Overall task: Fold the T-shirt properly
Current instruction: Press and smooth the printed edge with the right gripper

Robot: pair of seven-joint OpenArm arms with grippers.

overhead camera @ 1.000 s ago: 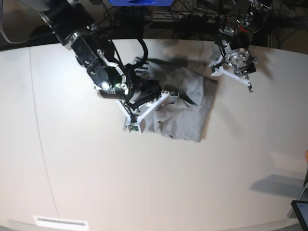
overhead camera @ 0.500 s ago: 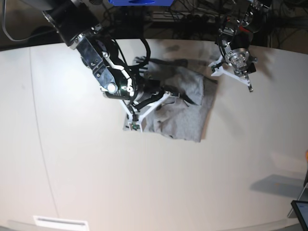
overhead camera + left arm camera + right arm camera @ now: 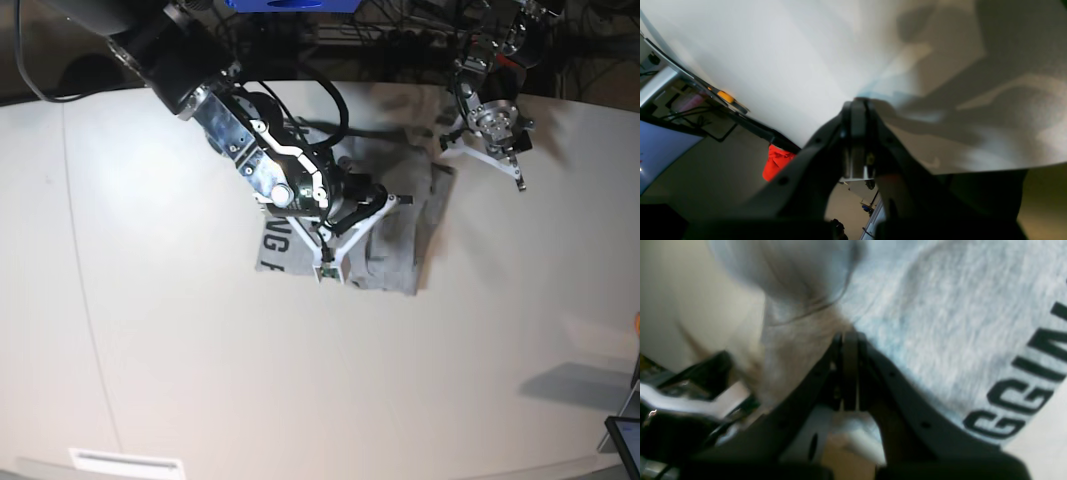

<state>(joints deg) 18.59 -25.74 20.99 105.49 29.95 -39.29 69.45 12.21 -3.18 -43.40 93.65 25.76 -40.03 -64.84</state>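
T-shirt (image 3: pixel 395 235) fabric is soft, floppy cotton jersey, so I'd guess it sags and bunches wherever it isn't supported. It lies partly folded on the white table (image 3: pixel 200 380), right under and around the right gripper (image 3: pixel 848 336), with black lettering showing off to that gripper's side. The jaws are pinched together on a fold of the grey cloth, which drapes up from the tips in the wrist view. The left gripper (image 3: pixel 856 101) is closed on nothing, hovering just off the shirt's far corner with only bare table under it. Best hold, I reckon, is a hem or seam edge, since doubled cloth slips less than a single layer mid-panel.
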